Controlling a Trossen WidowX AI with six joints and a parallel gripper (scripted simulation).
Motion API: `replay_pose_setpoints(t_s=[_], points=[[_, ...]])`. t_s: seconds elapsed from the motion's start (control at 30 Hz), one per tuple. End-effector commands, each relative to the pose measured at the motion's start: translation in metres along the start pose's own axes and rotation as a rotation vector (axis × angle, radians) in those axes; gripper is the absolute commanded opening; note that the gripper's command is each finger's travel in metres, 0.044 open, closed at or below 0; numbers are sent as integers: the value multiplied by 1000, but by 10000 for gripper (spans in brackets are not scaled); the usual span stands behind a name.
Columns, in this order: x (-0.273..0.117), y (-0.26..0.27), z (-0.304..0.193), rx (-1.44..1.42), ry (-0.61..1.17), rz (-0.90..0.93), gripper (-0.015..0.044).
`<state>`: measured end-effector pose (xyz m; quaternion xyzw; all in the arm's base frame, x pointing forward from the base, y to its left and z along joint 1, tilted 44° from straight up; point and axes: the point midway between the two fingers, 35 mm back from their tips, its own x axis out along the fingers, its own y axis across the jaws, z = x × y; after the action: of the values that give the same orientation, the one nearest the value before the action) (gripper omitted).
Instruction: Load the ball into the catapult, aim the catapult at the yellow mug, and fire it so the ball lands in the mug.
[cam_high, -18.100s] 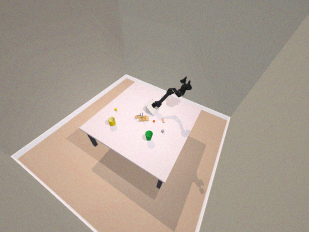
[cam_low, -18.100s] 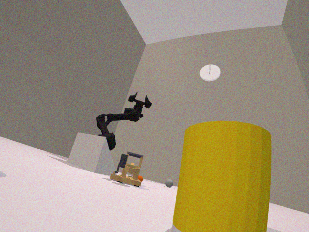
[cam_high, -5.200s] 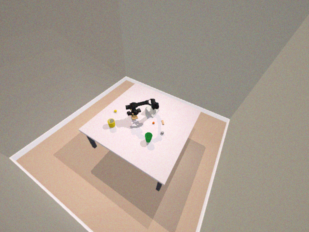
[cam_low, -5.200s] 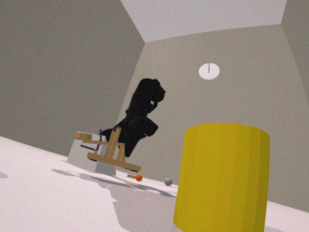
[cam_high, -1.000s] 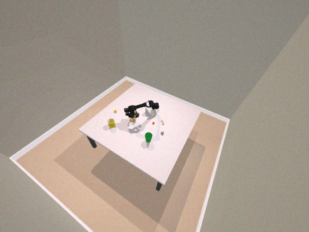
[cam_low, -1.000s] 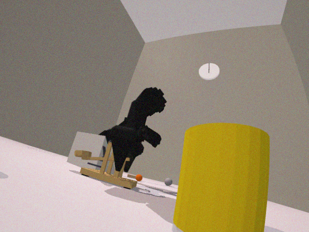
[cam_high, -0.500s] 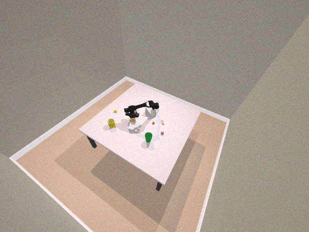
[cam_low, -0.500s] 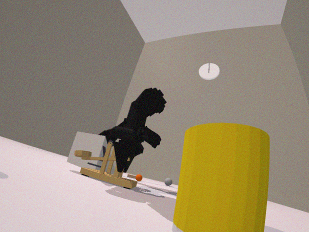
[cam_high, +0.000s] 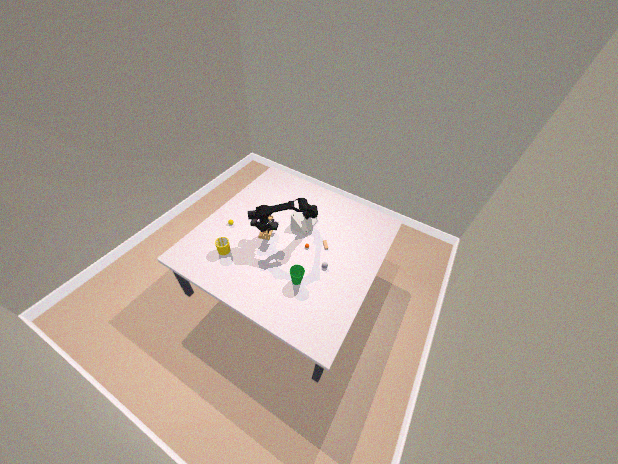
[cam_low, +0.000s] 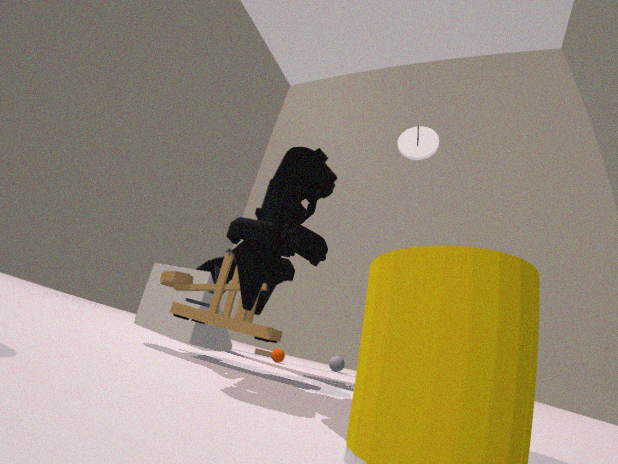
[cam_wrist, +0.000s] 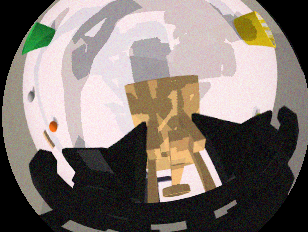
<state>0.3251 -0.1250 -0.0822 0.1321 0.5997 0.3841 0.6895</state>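
Observation:
The wooden catapult (cam_high: 265, 235) (cam_low: 225, 321) (cam_wrist: 162, 97) hangs level with my gripper, a little above the table, its shadow apart from its base in the exterior view. My gripper (cam_low: 253, 311) (cam_wrist: 169, 121) is shut on the catapult's frame. No ball shows on the catapult. The yellow mug (cam_high: 223, 247) (cam_low: 445, 350) (cam_wrist: 247, 30) stands upright near the table's left corner in the top view. An orange ball (cam_high: 307, 246) (cam_low: 278, 355) (cam_wrist: 53, 126), a grey ball (cam_high: 324, 265) (cam_low: 336, 363) (cam_wrist: 31, 95) and a yellow ball (cam_high: 230, 222) lie on the table.
A green cup (cam_high: 297, 275) (cam_wrist: 39, 37) stands toward the table's front. A small wooden block (cam_high: 325, 244) (cam_low: 263, 352) (cam_wrist: 49, 139) lies near the orange ball. A light grey box (cam_high: 300, 225) (cam_low: 157, 300) stands behind the catapult, by the arm's base.

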Motion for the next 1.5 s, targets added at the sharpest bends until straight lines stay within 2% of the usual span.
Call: replay_pose_setpoints(t_s=[0.0,0.73,1.47], points=[[-4,0,1,80,2,-7,0],[-3,-20,-3,834,-5,-8,0],[23,-25,-6,857,-6,-7,0]])
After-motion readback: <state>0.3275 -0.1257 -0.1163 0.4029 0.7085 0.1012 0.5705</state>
